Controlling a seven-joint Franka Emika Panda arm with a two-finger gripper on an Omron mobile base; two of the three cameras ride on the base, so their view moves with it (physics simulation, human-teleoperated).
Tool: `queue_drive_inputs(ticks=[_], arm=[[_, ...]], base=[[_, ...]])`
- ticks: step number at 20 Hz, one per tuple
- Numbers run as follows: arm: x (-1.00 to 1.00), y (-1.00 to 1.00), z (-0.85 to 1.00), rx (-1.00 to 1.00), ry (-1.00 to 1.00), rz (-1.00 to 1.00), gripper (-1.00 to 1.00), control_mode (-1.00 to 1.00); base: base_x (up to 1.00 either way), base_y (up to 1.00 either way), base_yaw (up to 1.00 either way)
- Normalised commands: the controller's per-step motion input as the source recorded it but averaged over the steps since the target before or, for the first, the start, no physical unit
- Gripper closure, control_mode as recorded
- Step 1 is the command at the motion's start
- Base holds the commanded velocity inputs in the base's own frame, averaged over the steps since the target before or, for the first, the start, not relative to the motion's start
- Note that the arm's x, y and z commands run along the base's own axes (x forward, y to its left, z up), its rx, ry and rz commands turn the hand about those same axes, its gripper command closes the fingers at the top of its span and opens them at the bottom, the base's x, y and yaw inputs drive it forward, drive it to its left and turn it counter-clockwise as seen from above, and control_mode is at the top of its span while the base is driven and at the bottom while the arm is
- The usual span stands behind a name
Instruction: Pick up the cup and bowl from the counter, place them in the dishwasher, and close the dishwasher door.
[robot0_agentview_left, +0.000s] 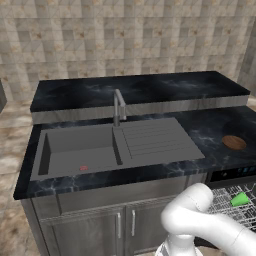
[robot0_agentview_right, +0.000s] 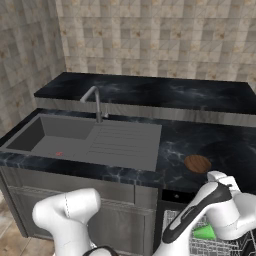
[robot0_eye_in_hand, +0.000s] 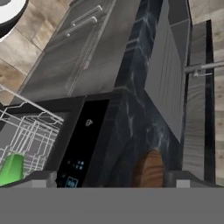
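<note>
Place: beside the grey sink (robot0_agentview_left: 100, 150), at the right end of the black marbled surface (robot0_agentview_left: 210, 131), above an open dishwasher (robot0_eye_in_hand: 83, 144).
Cup: the green cup (robot0_agentview_left: 240, 200) lies in the white wire rack (robot0_agentview_left: 222, 207) of the dishwasher, tipped on its side as far as the left base view shows; it shows as well under the arm in the right base view (robot0_agentview_right: 204, 232). This half of the loading looks done.
Bowl: the brown bowl (robot0_agentview_right: 197, 163) sits on the surface, near its front edge and just above the black control strip (robot0_eye_in_hand: 81, 148); it is not yet picked up.
Claw: the claw (robot0_eye_in_hand: 109, 181) hangs over the front edge of the surface, the bowl just ahead of it between the two tips. The tips are well apart and grip nothing.
Door: the rack stands pulled out and the interior is exposed, so the dishwasher is not closed; the door panel itself cannot be made out.
Left to do: by the look of it, take the bowl, set it in the rack by the cup, then shut the door.
</note>
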Motion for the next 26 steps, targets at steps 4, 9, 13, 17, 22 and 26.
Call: queue_drive_inputs(ticks=[4,9,13,17,22,26], arm=[[0.16,0.12,0.28,0.01,0.0,0.0,-1.0,-1.0],[0.26,0.12,0.16,0.01,0.0,0.0,-1.0,-1.0],[0.37,0.06,0.01,0.02,0.0,0.0,-1.0,-1.0],[0.41,0.0,0.0,0.01,0.0,0.0,-1.0,-1.0],[0.39,0.0,-0.02,0.0,0.0,0.0,-1.0,-1.0],[0.37,0.0,-0.15,0.0,0.0,0.0,-1.0,-1.0]], base=[[0.0,0.0,0.0],[0.0,0.0,0.0],[0.0,0.0,0.0],[0.0,0.0,0.0],[0.0,0.0,0.0],[0.0,0.0,0.0]])
